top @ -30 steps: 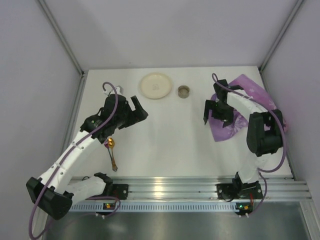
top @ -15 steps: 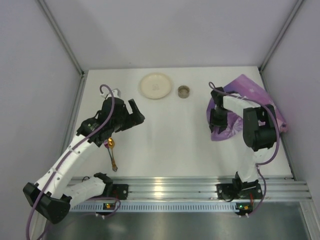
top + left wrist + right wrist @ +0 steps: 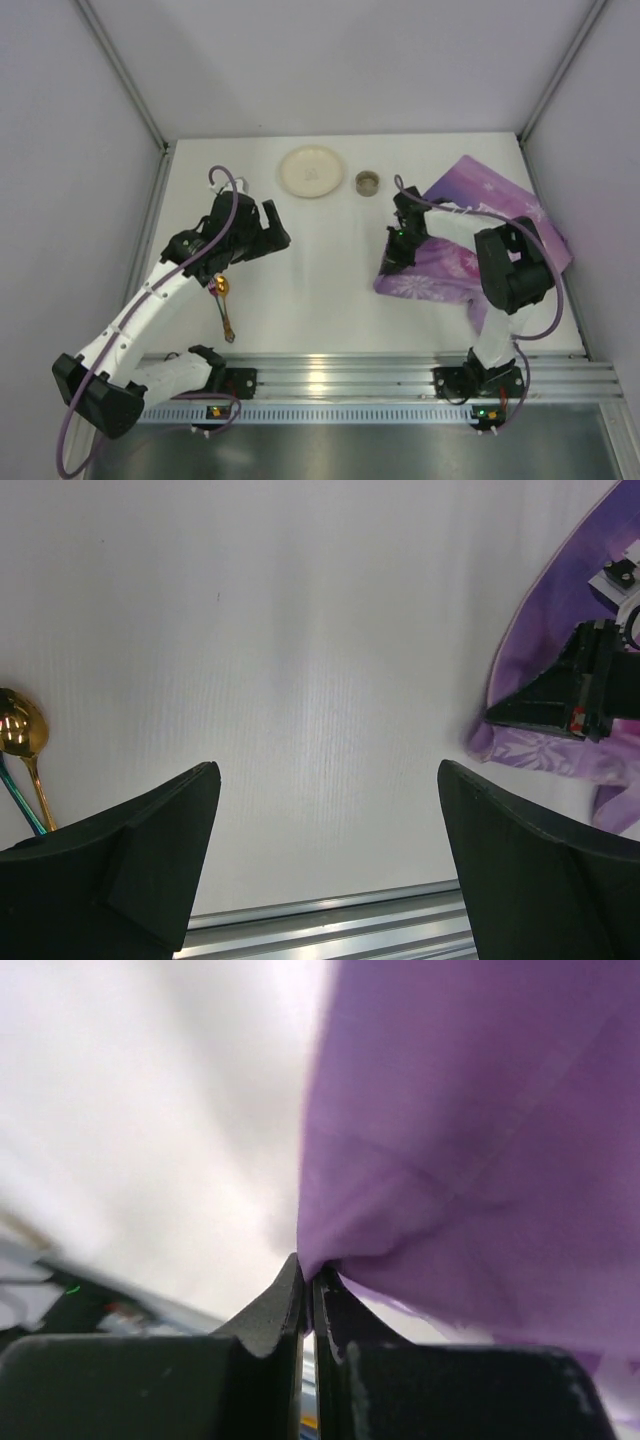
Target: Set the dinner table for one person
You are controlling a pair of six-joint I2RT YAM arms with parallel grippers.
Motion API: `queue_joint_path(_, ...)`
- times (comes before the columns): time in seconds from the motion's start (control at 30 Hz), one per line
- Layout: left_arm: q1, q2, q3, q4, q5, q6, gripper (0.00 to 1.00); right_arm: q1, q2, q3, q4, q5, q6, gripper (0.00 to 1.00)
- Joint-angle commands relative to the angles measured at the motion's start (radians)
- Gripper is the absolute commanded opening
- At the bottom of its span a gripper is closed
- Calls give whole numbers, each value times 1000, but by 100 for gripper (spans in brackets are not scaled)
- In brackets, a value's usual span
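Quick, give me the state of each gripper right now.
Left gripper: open, holding nothing.
Right gripper: closed on the edge of the purple placemat.

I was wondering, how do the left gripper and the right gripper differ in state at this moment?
The left gripper is wide open and holds nothing, while the right gripper is shut, pinching the edge of the purple placemat. The left gripper faces bare white table; the right gripper's view is mostly filled by the placemat. Both have black fingers and work over the same table.
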Motion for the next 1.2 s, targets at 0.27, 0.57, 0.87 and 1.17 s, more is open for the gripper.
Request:
queue_joint_path(0.27, -4, 28, 109, -31, -8, -2, 95, 276, 33, 319, 701, -437, 691, 100)
queue_joint_path(0.57, -244, 120, -18, -107, -69, -198, 93, 74, -366, 94, 374, -333, 361, 100)
queue_joint_path(0.87, -413, 261, -156, -15, -54, -428, 91, -113, -569, -73, -57, -23, 18, 77)
queue_joint_path(1.17, -412, 370, -219, 59, -29, -451, 90, -166, -259, -43, -48, 88, -93, 0)
